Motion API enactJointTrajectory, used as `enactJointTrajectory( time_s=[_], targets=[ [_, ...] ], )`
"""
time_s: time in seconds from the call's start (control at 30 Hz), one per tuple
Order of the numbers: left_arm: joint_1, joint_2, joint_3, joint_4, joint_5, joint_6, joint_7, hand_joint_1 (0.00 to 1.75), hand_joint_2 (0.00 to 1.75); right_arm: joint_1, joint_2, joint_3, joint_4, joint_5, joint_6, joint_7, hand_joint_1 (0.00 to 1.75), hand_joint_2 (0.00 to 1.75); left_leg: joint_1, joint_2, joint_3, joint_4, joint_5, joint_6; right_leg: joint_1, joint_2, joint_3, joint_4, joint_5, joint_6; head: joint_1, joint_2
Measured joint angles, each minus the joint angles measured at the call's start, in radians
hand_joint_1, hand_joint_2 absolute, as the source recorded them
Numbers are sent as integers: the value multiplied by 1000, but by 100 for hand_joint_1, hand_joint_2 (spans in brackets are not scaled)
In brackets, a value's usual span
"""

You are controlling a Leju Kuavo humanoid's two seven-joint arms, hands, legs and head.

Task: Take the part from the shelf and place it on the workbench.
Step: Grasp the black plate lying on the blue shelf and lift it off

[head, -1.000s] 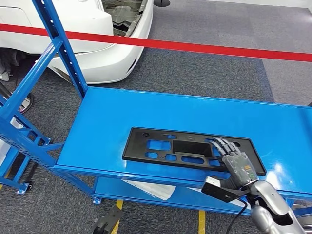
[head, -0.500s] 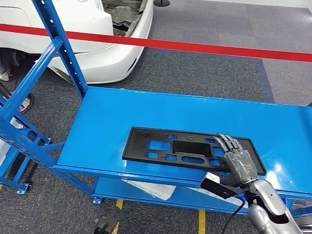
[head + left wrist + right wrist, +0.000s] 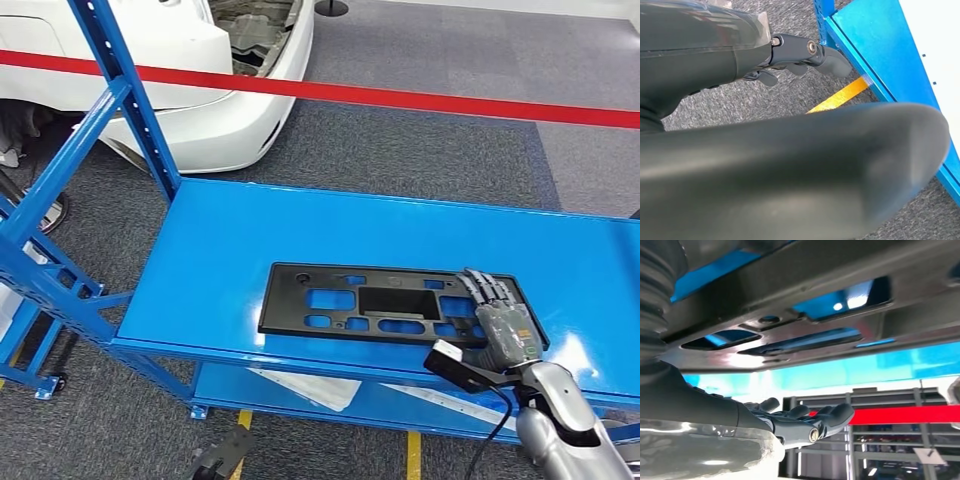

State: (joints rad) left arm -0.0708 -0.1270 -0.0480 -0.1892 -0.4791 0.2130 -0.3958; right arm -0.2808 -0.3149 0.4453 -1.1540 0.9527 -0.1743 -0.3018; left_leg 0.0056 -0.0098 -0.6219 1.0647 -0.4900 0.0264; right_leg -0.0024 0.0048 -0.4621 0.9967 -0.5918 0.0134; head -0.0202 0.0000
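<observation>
A flat black plastic part (image 3: 377, 303) with several cut-outs lies on the blue shelf board (image 3: 226, 250), near its front edge. My right hand (image 3: 500, 322) lies over the part's right end, fingers stretched out flat and pointing away from me. In the right wrist view the straight fingers (image 3: 817, 421) run along the part (image 3: 798, 340), and nothing is gripped between them. My left hand (image 3: 806, 52) hangs beside the shelf frame above the carpet, its fingers loose and holding nothing.
A blue upright post (image 3: 124, 95) and slanted braces (image 3: 53, 180) stand at the shelf's left end. A lower shelf board carries a white sheet (image 3: 309, 385). Red barrier tape (image 3: 377, 95) crosses behind, with a white car (image 3: 211, 90) beyond it. Yellow floor marking (image 3: 413, 455) lies below.
My right hand has slid to the right along the shelf, and the black part has shifted slightly to the right with it.
</observation>
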Motion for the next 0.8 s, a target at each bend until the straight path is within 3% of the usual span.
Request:
enactJointTrajectory(
  time_s=[0.53, 0.57, 0.67, 0.7, 0.8],
  targets=[
    [-1, 0, 15, 0, -18, 0, 9, 0, 0, -17, 3, -14, 70, 96, -125, 7, 1, 175, 0, 0, 1, 0, 0, 0, 0, 0, 1, 0, 0, 0, 0, 0],
    [-1, 0, 16, 0, -19, 0, 9, 0, 0, -17, 4, -15, 73, 97, -127, 6, 21, 175, 0, 0, 1, 0, 0, 0, 0, 0, 1, 0, 0, 0, 0, 0],
    [-2, 0, 19, 0, -20, 0, 10, 0, 0, -19, 6, -18, 85, 101, -128, -1, 151, 175, 0, 0, 2, 0, 0, 0, 0, 0, 2, 0, 0, 0, 0, 0],
    [-2, 0, 19, 0, -20, 0, 11, 0, 0, -18, 6, -18, 89, 103, -128, -6, 175, 175, 0, 0, 2, 0, 0, 0, 0, 0, 2, 0, 0, 0, 0, 0],
    [-3, 0, 20, 0, -25, 0, 12, 0, 0, -16, 6, -19, 100, 106, -128, -21, 175, 175, 0, 0, 2, 0, 0, 0, 0, 0, 2, 0, 0, 0, 0, 0]
  ],
)
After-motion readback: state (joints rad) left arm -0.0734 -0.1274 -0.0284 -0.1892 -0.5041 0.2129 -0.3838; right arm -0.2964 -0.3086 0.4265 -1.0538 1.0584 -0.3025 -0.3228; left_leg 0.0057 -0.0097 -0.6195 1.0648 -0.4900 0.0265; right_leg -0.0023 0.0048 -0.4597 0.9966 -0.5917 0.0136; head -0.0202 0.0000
